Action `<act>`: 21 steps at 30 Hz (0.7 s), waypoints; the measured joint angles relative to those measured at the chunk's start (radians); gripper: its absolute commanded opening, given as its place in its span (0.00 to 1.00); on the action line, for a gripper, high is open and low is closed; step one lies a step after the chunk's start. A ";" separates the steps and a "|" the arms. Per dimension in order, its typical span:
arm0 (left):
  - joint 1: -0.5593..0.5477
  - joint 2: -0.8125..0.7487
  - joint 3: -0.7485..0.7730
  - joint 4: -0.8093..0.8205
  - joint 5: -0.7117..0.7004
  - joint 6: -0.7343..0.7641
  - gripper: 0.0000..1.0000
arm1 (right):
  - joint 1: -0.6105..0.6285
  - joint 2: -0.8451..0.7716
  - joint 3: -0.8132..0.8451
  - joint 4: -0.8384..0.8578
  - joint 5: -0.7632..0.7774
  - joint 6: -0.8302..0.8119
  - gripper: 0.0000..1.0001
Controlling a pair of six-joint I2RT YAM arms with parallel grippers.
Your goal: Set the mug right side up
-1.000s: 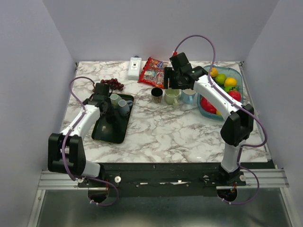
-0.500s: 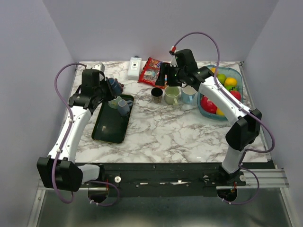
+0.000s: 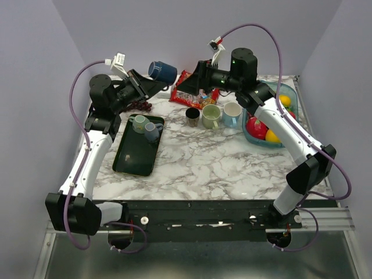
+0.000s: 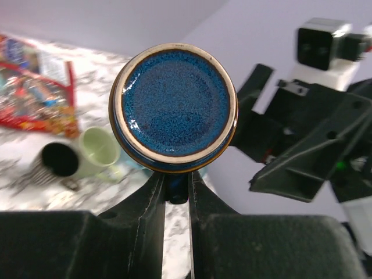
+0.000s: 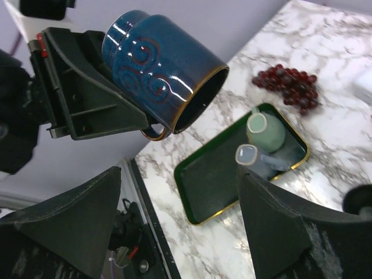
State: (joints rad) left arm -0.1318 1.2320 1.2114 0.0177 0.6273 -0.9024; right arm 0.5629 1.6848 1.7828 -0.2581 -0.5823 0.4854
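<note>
A dark blue mug [image 3: 162, 71] with swirl marks hangs high above the table's back left. My left gripper [image 3: 152, 81] is shut on its handle. In the left wrist view its glazed base [image 4: 173, 104] faces the camera above my gripper [image 4: 176, 189]. In the right wrist view the mug [image 5: 163, 70] lies tilted on its side, mouth pointing down and right. My right gripper [image 3: 197, 78] is open and empty, raised a short way to the right of the mug and facing it; its gap [image 5: 180, 174] shows in the right wrist view.
A green tray [image 3: 135, 157] at the left holds an upturned pale green mug [image 3: 139, 123] and an upturned light blue mug [image 3: 152, 131]. Three upright mugs [image 3: 210, 117] stand mid-table. A snack bag [image 3: 189, 88], grapes [image 3: 139, 104] and a fruit bin [image 3: 289, 92] sit at the back.
My left gripper closed on the blue mug at the tray and lifted it high toward the back right. My right arm rose and turned toward the mug.
</note>
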 measured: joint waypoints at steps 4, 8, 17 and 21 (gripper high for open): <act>0.000 0.029 -0.008 0.212 0.076 -0.143 0.00 | 0.000 0.003 0.013 0.081 -0.065 0.048 0.83; -0.002 0.056 -0.033 0.380 0.111 -0.259 0.00 | -0.002 0.002 0.012 0.189 -0.105 0.087 0.83; -0.040 0.124 -0.063 0.630 0.144 -0.445 0.00 | -0.009 0.002 0.011 0.322 -0.151 0.143 0.76; -0.065 0.134 -0.063 0.660 0.149 -0.466 0.00 | -0.009 0.004 0.011 0.348 -0.160 0.161 0.67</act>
State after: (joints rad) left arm -0.1967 1.3663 1.1488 0.6777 0.7765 -1.3682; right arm 0.5541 1.6890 1.7943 0.0902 -0.7425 0.6460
